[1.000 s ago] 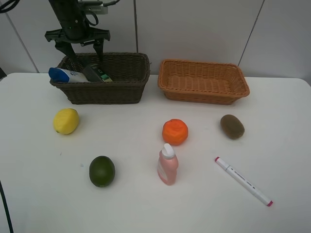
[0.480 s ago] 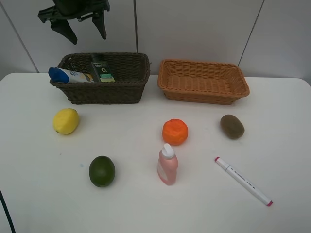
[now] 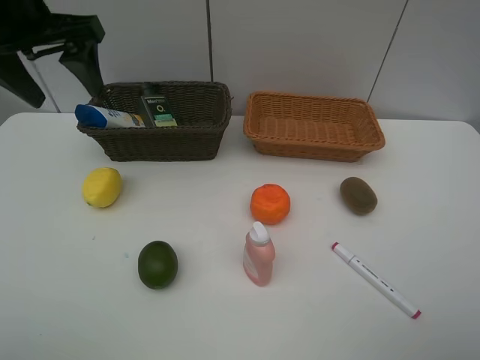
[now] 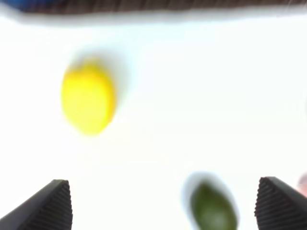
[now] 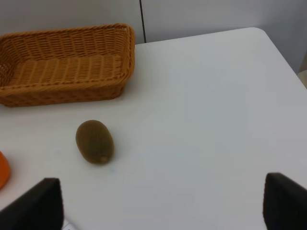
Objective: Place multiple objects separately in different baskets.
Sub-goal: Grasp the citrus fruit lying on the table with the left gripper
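My left gripper (image 3: 56,75) hangs open and empty, high above the table's far-left corner, left of the dark brown basket (image 3: 157,142). In that basket lie the blue-capped white bottle (image 3: 109,116) and the black-green pump bottle (image 3: 159,109). The light orange-tan basket (image 3: 315,150) holds nothing. On the table sit the lemon (image 3: 101,187), lime (image 3: 157,264), orange (image 3: 270,203), kiwi (image 3: 358,195), pink bottle (image 3: 259,255) and marker (image 3: 375,279). The blurred left wrist view shows the lemon (image 4: 88,98) and lime (image 4: 213,208) under the left gripper (image 4: 163,211). My right gripper (image 5: 163,206) is open high above the table.
The baskets stand side by side along the table's far edge, against a white wall. In the right wrist view the light basket (image 5: 62,88) lies beyond the kiwi, and the table's rounded far-right corner (image 5: 261,31) shows. The right arm is outside the exterior view.
My left gripper rose from over the dark basket and swung up and to the left, empty. The pump bottle settled in the basket. Nothing else moved.
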{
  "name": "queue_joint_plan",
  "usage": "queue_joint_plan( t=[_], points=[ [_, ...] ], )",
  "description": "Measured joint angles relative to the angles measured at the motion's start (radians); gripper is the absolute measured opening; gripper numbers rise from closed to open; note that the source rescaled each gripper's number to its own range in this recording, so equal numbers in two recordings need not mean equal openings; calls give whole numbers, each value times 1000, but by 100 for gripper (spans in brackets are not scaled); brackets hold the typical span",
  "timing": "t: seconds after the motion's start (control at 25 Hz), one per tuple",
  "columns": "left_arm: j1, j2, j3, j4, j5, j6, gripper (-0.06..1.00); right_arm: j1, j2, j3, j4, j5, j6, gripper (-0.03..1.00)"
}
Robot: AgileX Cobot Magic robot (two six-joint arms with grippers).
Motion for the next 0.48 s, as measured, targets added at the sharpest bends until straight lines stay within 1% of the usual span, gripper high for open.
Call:
queue_joint_plan(
  t=[0.12,0.16,0.2,0.24,0.32,0.36,0.4,0.44,0.48],
  points=[
    [0,-101,181,55,0,-20,99,0,0,0,0,0,0,98],
    [0,-118,232,75,1,-28,99,0,0,0,0,0,0,98],
    [0,-129,303,111,-4,-41,99,0,0,0,0,0,0,98],
    [0,-129,342,123,-20,-49,99,0,0,0,0,0,0,98],
    [0,-116,397,144,-116,-60,99,0,0,0,0,0,0,98],
    [0,-116,397,144,-116,-60,99,0,0,0,0,0,0,98],
    [0,-106,415,147,-159,-65,99,0,0,0,0,0,0,98],
    [0,-67,429,151,-236,-72,99,0,0,0,0,0,0,98],
    [0,-41,432,151,-274,-75,99,0,0,0,0,0,0,98]
  ],
)
